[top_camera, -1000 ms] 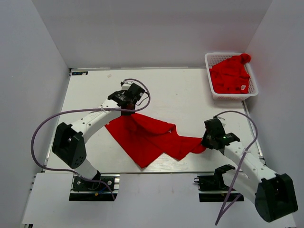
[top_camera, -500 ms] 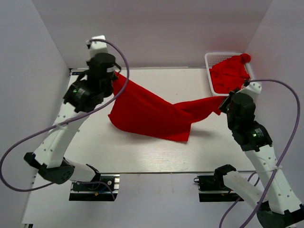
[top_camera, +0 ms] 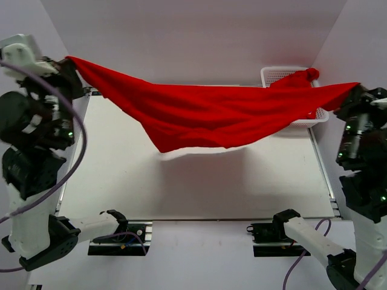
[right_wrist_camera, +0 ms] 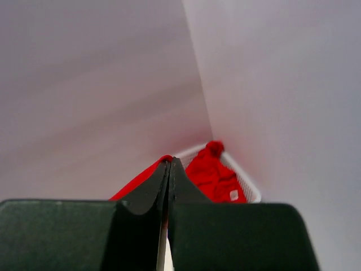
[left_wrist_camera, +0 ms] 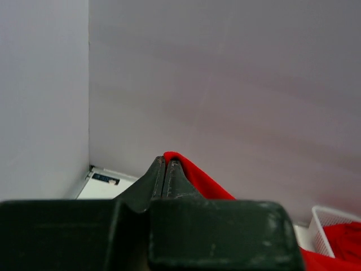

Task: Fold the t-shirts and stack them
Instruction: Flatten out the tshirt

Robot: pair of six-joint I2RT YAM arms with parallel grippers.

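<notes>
Risen, left end effector (left_wrist_camera: 164,162) and right end effector (right_wrist_camera: 168,164) pinch the taut t-shirt (top_camera: 205,115).

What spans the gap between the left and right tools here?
One red t-shirt, stretched in the air from the left tool to the right tool, seen in the top view.

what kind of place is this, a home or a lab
Probably a robot test cell, not a home: plain white walls box in a white table, and two arms bolted at its edge stretch a red t-shirt.
</notes>
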